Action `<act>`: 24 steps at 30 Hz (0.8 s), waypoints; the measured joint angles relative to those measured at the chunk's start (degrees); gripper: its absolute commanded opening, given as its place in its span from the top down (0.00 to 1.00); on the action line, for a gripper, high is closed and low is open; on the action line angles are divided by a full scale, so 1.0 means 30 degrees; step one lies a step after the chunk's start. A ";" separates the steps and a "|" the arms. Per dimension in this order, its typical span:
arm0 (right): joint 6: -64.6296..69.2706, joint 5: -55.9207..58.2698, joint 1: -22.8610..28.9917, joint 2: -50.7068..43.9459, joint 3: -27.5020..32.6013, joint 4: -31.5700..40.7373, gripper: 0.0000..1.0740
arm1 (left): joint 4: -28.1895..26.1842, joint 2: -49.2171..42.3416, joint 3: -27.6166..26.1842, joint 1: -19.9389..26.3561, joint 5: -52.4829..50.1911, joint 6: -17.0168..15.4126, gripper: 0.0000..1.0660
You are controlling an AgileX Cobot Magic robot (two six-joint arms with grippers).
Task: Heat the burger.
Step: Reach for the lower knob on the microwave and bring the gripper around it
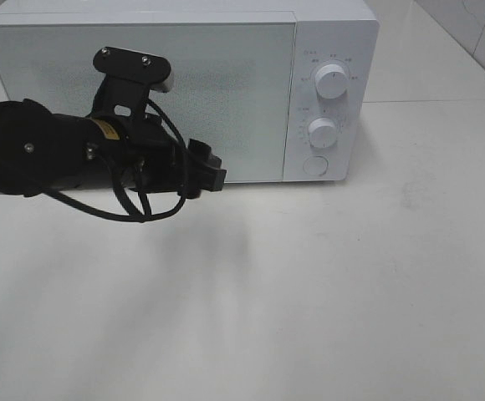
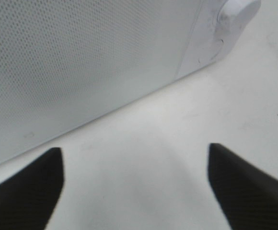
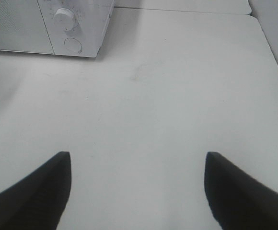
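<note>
The burger is not in any view. The white microwave stands at the back of the table with its door shut. My left gripper hovers just in front of the door's lower edge, left of the control panel. In the left wrist view the left gripper is open and empty, and the perforated microwave door is close ahead. My right gripper is open and empty over bare table, with the microwave further off. The right gripper is outside the exterior high view.
The microwave's panel has an upper knob, a lower knob and a round button. The white table stretches in front and to the right. A table edge shows in the right wrist view.
</note>
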 measured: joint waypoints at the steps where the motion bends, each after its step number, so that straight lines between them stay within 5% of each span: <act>1: 0.0000 0.0000 0.0000 0.0000 0.0000 0.0000 0.31 | 0.0000 -0.0344 0.0095 0.0000 0.1222 0.0000 0.06; 15: 0.0000 0.0000 0.0000 0.0000 0.0000 0.0000 0.31 | 0.1337 -0.2063 0.0095 0.0038 0.9358 0.0000 0.06; 24: 0.0000 0.0000 0.0000 0.0000 0.0000 0.0000 0.31 | 0.1585 -0.3113 0.0095 0.2846 1.4324 -0.0936 0.06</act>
